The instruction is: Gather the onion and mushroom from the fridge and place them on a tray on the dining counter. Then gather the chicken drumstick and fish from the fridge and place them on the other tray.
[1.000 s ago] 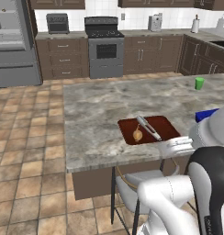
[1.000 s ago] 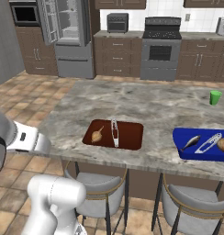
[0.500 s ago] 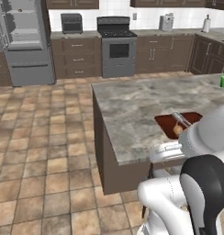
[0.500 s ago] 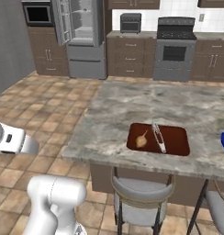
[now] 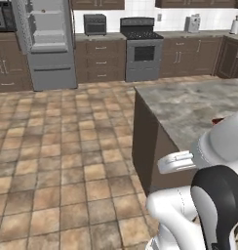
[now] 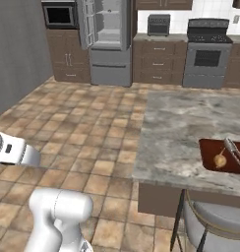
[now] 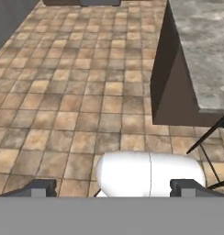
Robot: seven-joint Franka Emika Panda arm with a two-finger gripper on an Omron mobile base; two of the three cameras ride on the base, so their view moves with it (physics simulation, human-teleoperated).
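The onion lies on the red-brown tray (image 6: 209,156) at the right of the table (image 6: 183,123), while the base has swung left since a second ago, bringing the open fridge (image 6: 108,42) nearer to centre. That suggests the mushroom is still to be fetched. The fingers (image 7: 39,187) stand wide apart, empty, with open tiled floor (image 5: 57,146) left of the table edge.

Your gripper (image 7: 112,188) points forward and down — its two dark fingertips (image 7: 38,187) stand wide apart with nothing between them. Behind it the white arm is folded low and tight against the base — the dark-jointed elbow bulks nearest the cameras, the forearm jutting out sideways.
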